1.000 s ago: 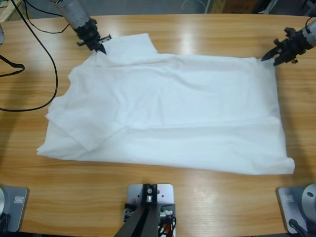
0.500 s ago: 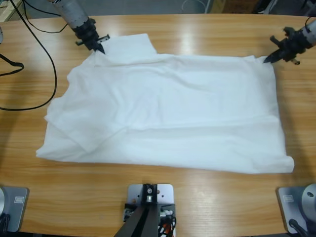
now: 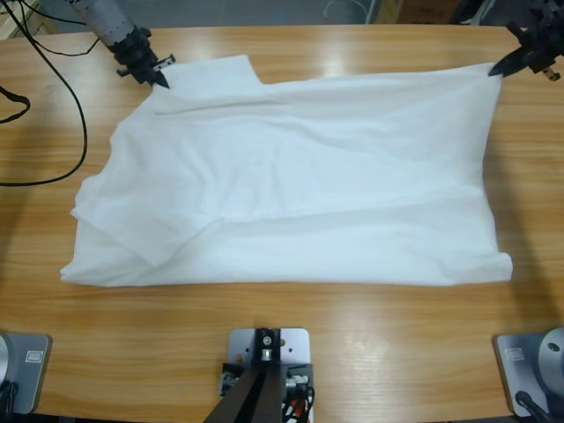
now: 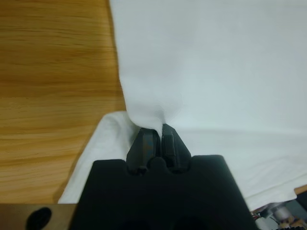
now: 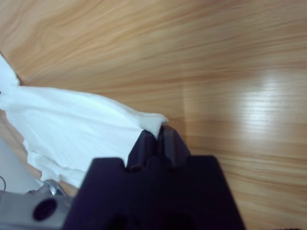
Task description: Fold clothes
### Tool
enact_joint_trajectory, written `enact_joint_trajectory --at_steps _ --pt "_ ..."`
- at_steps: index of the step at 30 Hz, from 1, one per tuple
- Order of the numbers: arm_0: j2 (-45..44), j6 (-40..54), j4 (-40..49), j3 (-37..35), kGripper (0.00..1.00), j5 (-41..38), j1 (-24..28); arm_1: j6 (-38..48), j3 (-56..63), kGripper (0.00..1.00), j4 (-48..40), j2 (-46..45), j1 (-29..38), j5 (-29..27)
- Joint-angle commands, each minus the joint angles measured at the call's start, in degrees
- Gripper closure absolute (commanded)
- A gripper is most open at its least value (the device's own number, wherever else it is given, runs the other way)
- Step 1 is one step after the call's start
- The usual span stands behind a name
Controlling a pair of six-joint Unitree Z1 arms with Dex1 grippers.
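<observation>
The white T-shirt [image 3: 291, 185] lies spread across the wooden table [image 3: 370, 352], its far edge pulled taut between the two arms. At the far left, my left gripper [image 3: 161, 81] is shut on the shirt's far-left shoulder beside a sleeve. The left wrist view shows the gripper [image 4: 157, 129] pinching a bunch of that white fabric [image 4: 216, 62]. My right gripper [image 3: 498, 70], at the far right, is shut on the shirt's far-right corner. In the right wrist view the gripper [image 5: 158, 130] holds the tip of the cloth [image 5: 72, 124] above bare wood.
Black cables [image 3: 75, 115] loop over the table's left end. Bare wood runs along the near edge in front of the shirt and along the far edge behind it.
My left gripper has moved mainly left and my right gripper mainly up, dragging the shirt's far edge with them. The right corner rose most and the cloth is now stretched flatter.
</observation>
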Motion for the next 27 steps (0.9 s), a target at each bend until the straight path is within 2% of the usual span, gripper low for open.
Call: enact_joint_trajectory --at_steps 1,7,14,22,27 --pt "-4.3 2.5 9.1 -24.2 1.0 -2.5 -1.4 -1.6 0.2 1.0 1.8 -1.5 2.5 1.2" --pt "-9.6 2.9 9.2 -22.1 1.0 -3.0 -2.5 -2.6 1.0 1.0 3.0 -2.9 4.6 1.2" --pt "-15.3 3.2 9.3 -14.6 1.0 -2.9 -0.9 -2.7 4.8 1.0 3.3 -8.2 4.6 0.1" --pt "-21.0 5.1 9.2 4.4 1.0 -3.1 3.1 -2.6 9.2 1.0 3.4 -11.4 4.6 -0.8" --pt "-22.4 7.0 9.2 11.3 1.0 -2.9 3.7 -2.6 11.8 1.0 3.2 -12.1 4.6 -1.8"
